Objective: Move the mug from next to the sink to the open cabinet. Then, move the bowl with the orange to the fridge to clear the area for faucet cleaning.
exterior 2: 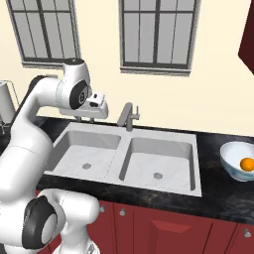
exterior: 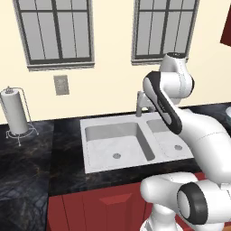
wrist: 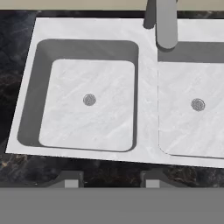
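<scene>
A: What is seen around the sink [exterior 2: 129, 156]?
B: A grey faucet [exterior 2: 128, 116] is mounted at the sink's back edge, between the two basins. A paper towel roll [exterior: 14, 117] on a wire stand is placed toward the left end of the dark table [exterior: 27, 162]. Two windows are set in the wall above, and dark red cabinet fronts run below.

A: Where are the task's things?
B: The bowl [exterior 2: 237, 161] is set on the table near its right end, a short gap from the sink's right rim, and the orange [exterior 2: 246, 163] is held inside it.

A: How is the arm posed?
B: It is bent over the sink, the hand pointed down above the left basin. The end effector [wrist: 108, 180] is held with its fingertips [wrist: 70, 179] parted, and nothing is gripped.
</scene>
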Controlling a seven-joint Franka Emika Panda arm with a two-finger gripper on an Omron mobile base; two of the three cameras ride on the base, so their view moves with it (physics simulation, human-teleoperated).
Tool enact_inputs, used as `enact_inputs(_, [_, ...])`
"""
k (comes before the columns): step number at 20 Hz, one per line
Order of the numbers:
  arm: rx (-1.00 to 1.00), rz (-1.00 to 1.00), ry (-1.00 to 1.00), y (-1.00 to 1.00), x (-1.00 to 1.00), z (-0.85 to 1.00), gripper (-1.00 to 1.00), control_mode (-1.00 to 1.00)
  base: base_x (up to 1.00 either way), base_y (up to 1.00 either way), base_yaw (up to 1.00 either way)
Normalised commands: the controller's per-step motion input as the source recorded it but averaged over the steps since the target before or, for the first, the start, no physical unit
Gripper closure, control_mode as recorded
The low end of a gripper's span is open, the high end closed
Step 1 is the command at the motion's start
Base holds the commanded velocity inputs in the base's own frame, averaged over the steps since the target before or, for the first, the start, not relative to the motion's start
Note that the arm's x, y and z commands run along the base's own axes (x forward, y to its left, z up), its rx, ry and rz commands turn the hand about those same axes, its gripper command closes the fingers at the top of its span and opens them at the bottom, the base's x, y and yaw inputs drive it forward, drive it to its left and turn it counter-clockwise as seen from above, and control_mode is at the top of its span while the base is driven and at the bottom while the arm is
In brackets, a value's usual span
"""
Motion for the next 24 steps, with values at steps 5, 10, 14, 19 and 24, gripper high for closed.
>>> enact_inputs(5, [0.0,0.0,0.0,0.0,0.0,0.0,-1.0,-1.0,0.0,0.0,0.0])
enact_inputs(10, [0.01,-0.01,0.0,-0.06,-0.2,0.0,-1.0,-1.0,0.0,0.0,0.0])
enact_inputs(14, [0.02,-0.06,0.0,-0.23,-0.04,-0.01,-1.0,-1.0,0.0,0.0,0.0])
enact_inputs(19, [0.0,-0.01,-0.02,-0.1,-0.01,0.0,-1.0,1.0,-0.03,-0.73,-0.07])
enact_inputs(24, [0.0,0.0,0.0,0.0,0.0,0.0,-1.0,1.0,-0.07,-1.0,-0.15])
